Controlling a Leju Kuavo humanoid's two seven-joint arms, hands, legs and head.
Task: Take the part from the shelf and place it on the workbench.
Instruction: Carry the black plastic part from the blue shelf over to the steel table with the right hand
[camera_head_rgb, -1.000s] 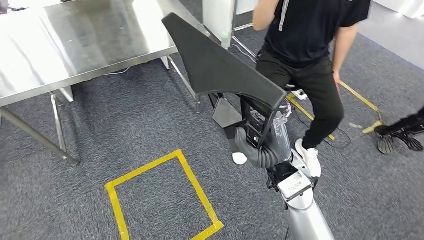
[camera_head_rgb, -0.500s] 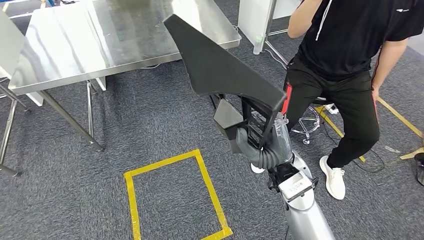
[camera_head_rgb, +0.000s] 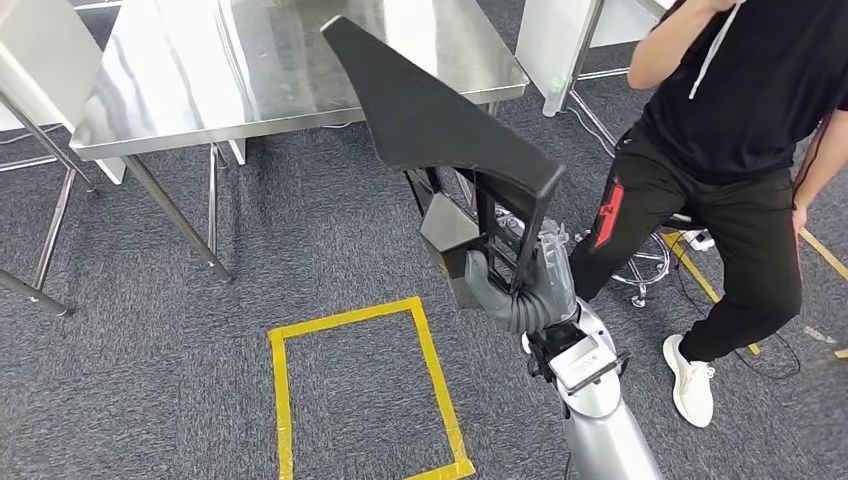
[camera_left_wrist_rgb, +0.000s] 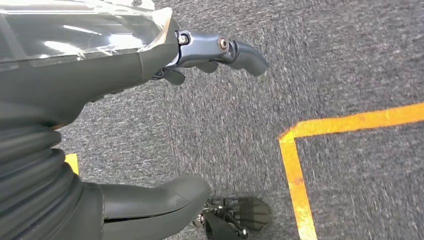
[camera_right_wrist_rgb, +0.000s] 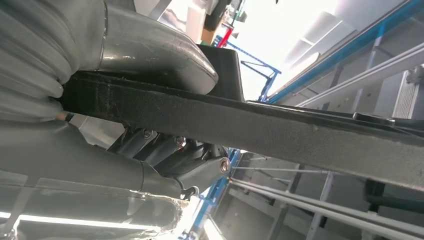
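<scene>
My right hand (camera_head_rgb: 528, 285) grips the lower frame of a large black part (camera_head_rgb: 430, 120), a flat wedge-shaped panel that I hold upright in the head view. Its pointed tip reaches up in front of the steel workbench (camera_head_rgb: 180, 70). In the right wrist view my thumb (camera_right_wrist_rgb: 165, 55) lies over the part's black edge (camera_right_wrist_rgb: 300, 127) and darker fingers (camera_right_wrist_rgb: 200, 167) curl under it. My left hand (camera_left_wrist_rgb: 150, 125) hangs over the grey carpet with its fingers (camera_left_wrist_rgb: 235, 50) and thumb (camera_left_wrist_rgb: 160, 200) apart and nothing between them.
A person in black (camera_head_rgb: 740, 130) sits close on my right on a stool. A yellow tape rectangle (camera_head_rgb: 355, 390) marks the carpet in front of me. The workbench legs (camera_head_rgb: 175, 215) stand to the left of the part.
The whole view has shifted: the workbench, the tape rectangle and the person have slid rightward in the picture. The part stays held the same way in my right hand.
</scene>
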